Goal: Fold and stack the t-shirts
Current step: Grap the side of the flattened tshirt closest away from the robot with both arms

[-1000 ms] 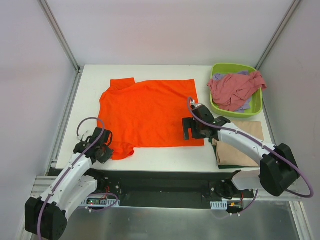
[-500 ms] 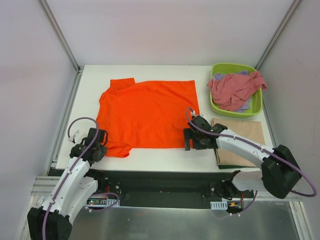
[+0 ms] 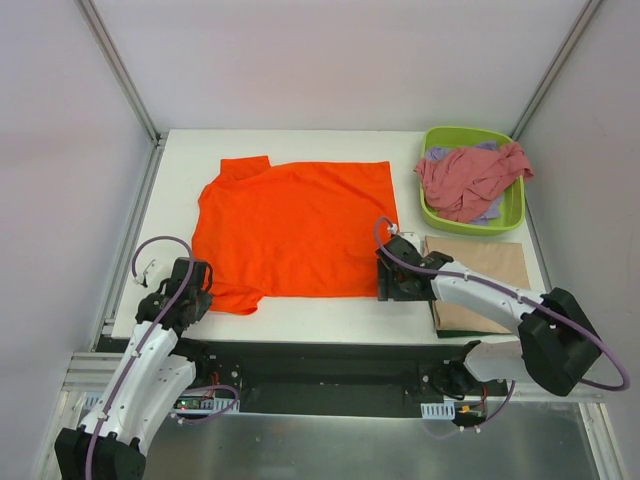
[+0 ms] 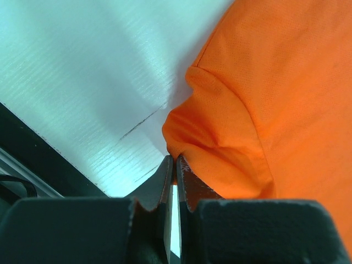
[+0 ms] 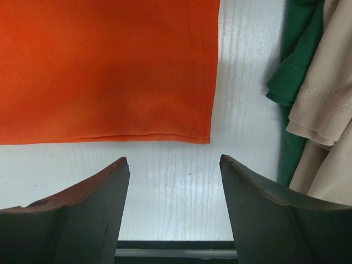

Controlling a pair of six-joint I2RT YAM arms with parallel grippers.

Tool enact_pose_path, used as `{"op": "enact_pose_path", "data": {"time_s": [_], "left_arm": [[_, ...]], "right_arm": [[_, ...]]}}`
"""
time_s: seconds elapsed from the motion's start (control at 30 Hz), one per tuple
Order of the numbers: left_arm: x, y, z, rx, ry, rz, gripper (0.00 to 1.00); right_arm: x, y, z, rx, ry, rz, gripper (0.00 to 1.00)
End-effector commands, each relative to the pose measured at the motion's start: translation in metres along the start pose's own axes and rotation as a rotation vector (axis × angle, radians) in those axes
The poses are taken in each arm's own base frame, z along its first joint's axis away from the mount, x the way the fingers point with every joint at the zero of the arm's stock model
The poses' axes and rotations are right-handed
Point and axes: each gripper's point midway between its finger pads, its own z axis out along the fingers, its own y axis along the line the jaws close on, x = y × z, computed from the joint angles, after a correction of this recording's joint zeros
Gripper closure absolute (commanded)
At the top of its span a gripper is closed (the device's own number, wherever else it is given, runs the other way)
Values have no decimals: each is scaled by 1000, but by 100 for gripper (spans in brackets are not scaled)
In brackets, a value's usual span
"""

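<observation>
**Left pincer (image 4: pixel 175 160) nips orange t-shirt (image 3: pixel 295 225), right pincer (image 5: pixel 173 159) hangs open**

Pressed together, the left pincer seems to hold the sleeve hem, though its tips hide the bite. Spread wide, the right pincer hovers over bare desk (image 5: pixel 181 192) just below the shirt's lower-right corner. The shirt lies flat at mid-frame; a tan t-shirt (image 3: pixel 490 265) on a green t-shirt (image 5: pixel 291 55) sits lower right. Spreading looks done: next the right should close on that corner, so both lift the near edge over
</observation>
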Motion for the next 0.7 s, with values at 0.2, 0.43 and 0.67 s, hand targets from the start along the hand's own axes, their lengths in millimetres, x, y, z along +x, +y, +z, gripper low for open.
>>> {"op": "enact_pose_path", "data": {"time_s": [0.2,0.43,0.67], "left_arm": [[0,6,-1,-25,3,22,100],[-1,5,-1,-24,3,24,100],[-4,-1,-5,-9,4,22,100]], "right_arm": [[-9,-6,22,28,-27,62,37],[-5,-1,33,-2,16,76,53],[6,-4,35,3,54,57,70]]}}
